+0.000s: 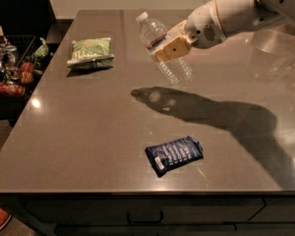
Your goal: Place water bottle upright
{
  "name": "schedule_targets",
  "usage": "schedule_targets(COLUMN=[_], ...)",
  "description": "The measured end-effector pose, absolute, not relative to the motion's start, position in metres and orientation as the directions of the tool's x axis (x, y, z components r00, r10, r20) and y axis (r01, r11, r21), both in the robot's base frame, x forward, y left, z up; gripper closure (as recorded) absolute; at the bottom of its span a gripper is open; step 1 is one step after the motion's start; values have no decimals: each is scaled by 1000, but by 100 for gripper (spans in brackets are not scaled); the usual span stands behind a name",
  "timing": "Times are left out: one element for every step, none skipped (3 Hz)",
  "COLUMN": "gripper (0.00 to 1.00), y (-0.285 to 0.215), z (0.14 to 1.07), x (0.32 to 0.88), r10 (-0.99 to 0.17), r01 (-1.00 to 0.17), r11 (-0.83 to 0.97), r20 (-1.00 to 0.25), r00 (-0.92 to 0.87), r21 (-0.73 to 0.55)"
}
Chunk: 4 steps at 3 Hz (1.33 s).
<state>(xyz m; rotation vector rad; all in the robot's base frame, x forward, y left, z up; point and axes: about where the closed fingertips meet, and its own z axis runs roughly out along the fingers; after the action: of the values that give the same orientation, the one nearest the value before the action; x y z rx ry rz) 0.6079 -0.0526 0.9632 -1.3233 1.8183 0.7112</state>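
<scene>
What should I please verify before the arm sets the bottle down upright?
1. Grip: gripper shut on the bottle at mid-body: ok.
2. Bottle upright: tilted, cap pointing up-left: not ok.
3. Cap on: ok.
4. Base on table: bottle is held in the air: not ok.
5. Neighbours: chip bag and packet lie apart from the bottle's shadow: ok.
</scene>
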Motion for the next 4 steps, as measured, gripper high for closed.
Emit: schedule_targets(gripper=[100, 100, 100, 100], y=[-55, -59, -63, -69], z=[968, 971, 972, 968], x=[604, 606, 611, 614], r10=[-414, -307, -201, -117], r01=[-945, -936, -932, -926], r11=[325, 347, 355, 373], r20=[-903, -950, -980, -993], r00=[-114, -58, -7, 18], r21=[-29, -55, -66, -61])
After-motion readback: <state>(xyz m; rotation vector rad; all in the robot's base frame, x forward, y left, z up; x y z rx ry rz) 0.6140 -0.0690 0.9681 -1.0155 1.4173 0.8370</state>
